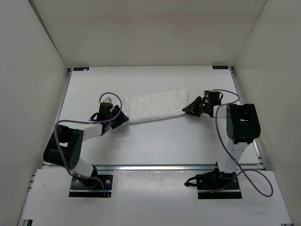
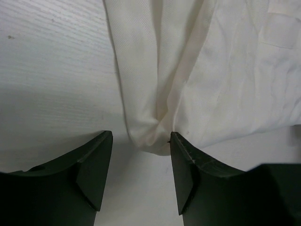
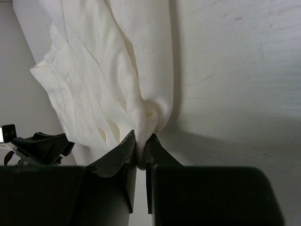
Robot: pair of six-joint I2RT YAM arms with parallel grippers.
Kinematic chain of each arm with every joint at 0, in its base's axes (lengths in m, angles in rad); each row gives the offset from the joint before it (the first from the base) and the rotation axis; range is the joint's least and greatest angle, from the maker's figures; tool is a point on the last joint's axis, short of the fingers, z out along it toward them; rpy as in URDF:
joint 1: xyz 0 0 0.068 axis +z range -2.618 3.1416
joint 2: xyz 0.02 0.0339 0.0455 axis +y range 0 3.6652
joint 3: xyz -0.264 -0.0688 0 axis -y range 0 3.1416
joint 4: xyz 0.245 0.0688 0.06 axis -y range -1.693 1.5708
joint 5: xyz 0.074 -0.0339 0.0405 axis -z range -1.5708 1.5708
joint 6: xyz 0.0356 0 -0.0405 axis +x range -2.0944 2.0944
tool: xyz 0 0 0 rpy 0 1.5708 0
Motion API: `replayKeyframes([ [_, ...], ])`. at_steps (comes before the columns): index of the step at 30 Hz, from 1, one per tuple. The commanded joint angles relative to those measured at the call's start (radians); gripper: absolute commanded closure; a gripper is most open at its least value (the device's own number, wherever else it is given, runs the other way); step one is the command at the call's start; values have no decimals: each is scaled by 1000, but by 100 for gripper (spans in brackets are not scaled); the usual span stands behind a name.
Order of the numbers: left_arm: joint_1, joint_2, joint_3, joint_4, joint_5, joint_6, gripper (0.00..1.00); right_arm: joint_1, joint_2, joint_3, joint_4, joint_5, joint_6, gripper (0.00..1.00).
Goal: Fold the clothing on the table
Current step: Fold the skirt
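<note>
The clothing [image 1: 155,106] is a wrinkled white strip lying across the middle of the table [image 1: 160,141], running from lower left to upper right. My left gripper [image 1: 121,117] sits at its left end. In the left wrist view that gripper [image 2: 141,135] is open, and the bunched tip of the clothing [image 2: 188,70] reaches just between the fingertips [image 2: 101,150] without being pinched. My right gripper [image 1: 189,109] is at the strip's right end. Seen from the right wrist, this gripper [image 3: 141,140] is shut on a gathered fold of the clothing [image 3: 117,61].
White walls enclose the table on three sides. A metal rail [image 1: 164,167] runs along the near edge, with black brackets [image 1: 80,69] at the far corners. Purple cables [image 1: 225,141] loop beside both arms. The left arm's end [image 3: 40,146] shows in the right wrist view.
</note>
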Motion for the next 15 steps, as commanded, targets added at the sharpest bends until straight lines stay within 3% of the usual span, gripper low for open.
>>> replayKeyframes([
  [1, -9, 34, 40, 56, 5, -25, 38, 5, -61, -19, -10, 22, -39, 100],
  [3, -11, 77, 84, 59, 45, -11, 52, -23, -87, -26, -48, 32, -68, 100],
  [4, -8, 88, 104, 48, 74, 5, 69, -26, -107, -23, -60, 32, -95, 100],
  [7, 6, 180, 222, -10, 176, 50, 100, -50, -142, 15, -190, 22, -172, 100],
  [11, 15, 310, 365, -83, 304, 117, 100, -47, -168, 145, -413, 90, -325, 100],
  [15, -9, 445, 581, -244, 315, 202, 100, -8, -153, 338, -640, 246, -424, 100],
])
